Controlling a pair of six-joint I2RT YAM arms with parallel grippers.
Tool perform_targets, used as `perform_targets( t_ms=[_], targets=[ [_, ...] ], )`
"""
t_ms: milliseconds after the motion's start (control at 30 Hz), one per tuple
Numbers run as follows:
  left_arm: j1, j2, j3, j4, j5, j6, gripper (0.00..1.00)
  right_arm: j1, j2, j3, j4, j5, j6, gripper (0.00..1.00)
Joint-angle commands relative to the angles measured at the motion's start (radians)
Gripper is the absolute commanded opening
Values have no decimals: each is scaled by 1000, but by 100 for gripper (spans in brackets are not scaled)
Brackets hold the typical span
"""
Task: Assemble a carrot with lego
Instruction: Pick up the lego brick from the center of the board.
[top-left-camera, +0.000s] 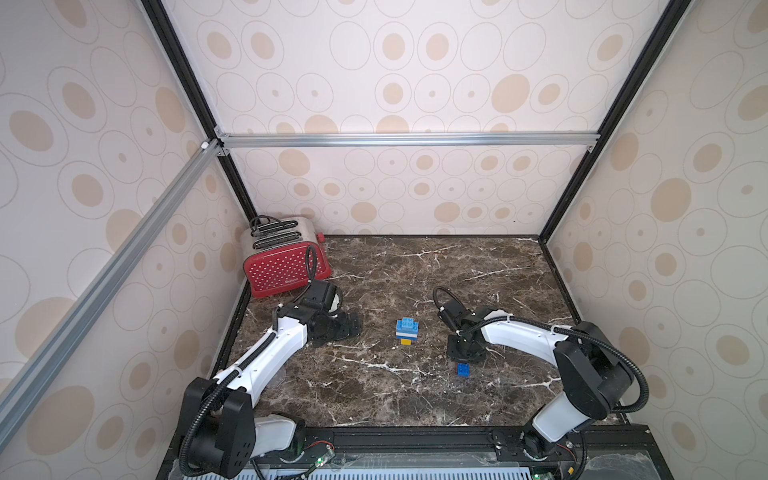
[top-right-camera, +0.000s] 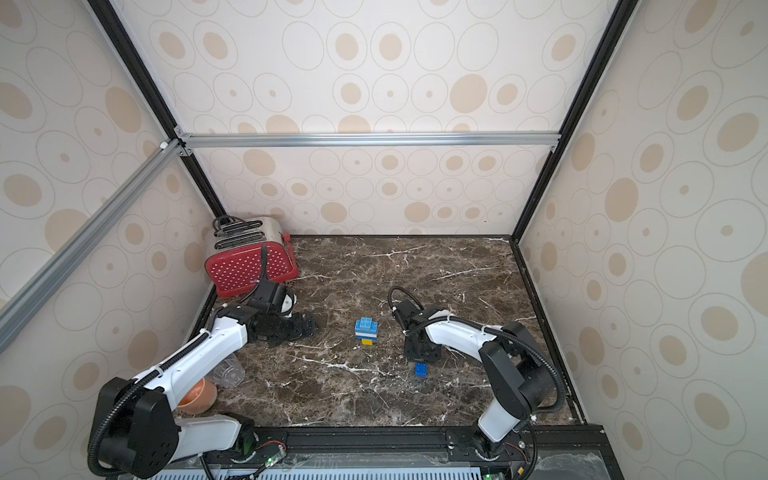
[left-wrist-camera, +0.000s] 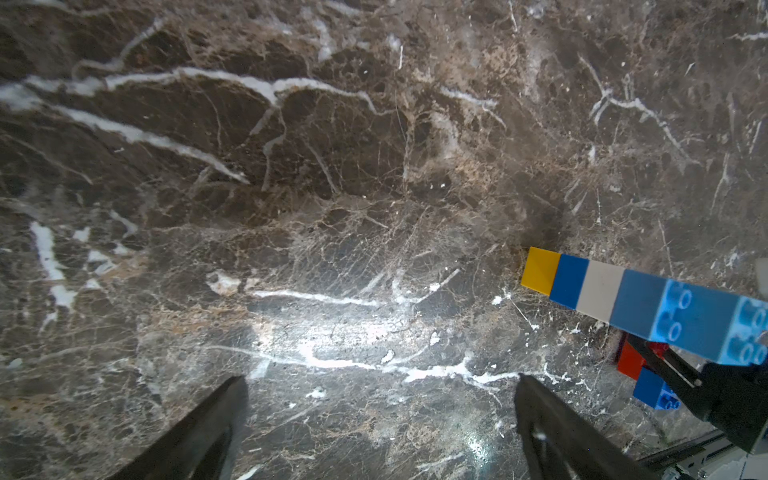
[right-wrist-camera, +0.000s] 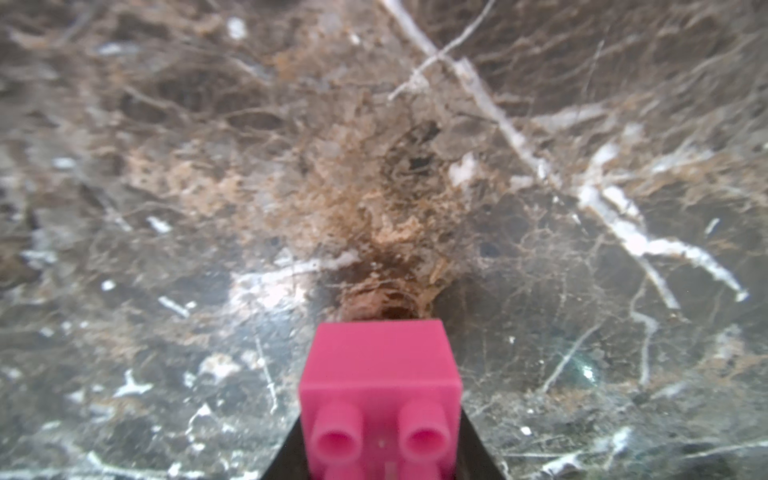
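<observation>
A partly built carrot (top-left-camera: 407, 330) (top-right-camera: 366, 330) stands mid-table: yellow brick at the base, then blue, white and light blue layers, with a small light blue brick on top. The left wrist view shows it (left-wrist-camera: 623, 299) from the side. My left gripper (top-left-camera: 349, 324) (left-wrist-camera: 382, 382) hovers to its left, open and empty. To its right my right gripper (top-left-camera: 465, 353) (right-wrist-camera: 380, 415) points down at the table, shut on a pink lego brick (right-wrist-camera: 380, 374). A small blue brick (top-left-camera: 464, 369) (top-right-camera: 421, 370) lies just in front of it.
A red toaster (top-left-camera: 286, 266) (top-right-camera: 249, 266) stands at the back left corner. A clear plastic cup (top-right-camera: 228, 372) and an orange bowl (top-right-camera: 199, 397) sit by the left arm near the left wall. Patterned walls close three sides.
</observation>
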Motion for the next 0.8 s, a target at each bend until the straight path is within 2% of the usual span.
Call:
perform_targets(
  t_ms=[0, 200, 467, 767],
  targets=[
    [8, -5, -3, 0, -16, -5, 99, -3, -41, 67, -47, -27, -73, 31],
    [8, -3, -1, -1, -13, 3, 99, 8, -23, 271, -176, -67, -263, 26],
    [8, -14, -1, -1, -8, 13, 99, 89, 145, 671, -416, -29, -561, 22],
    [7, -18, -8, -3, -1, 29, 99, 124, 262, 917, -499, -80, -788, 20]
  ],
)
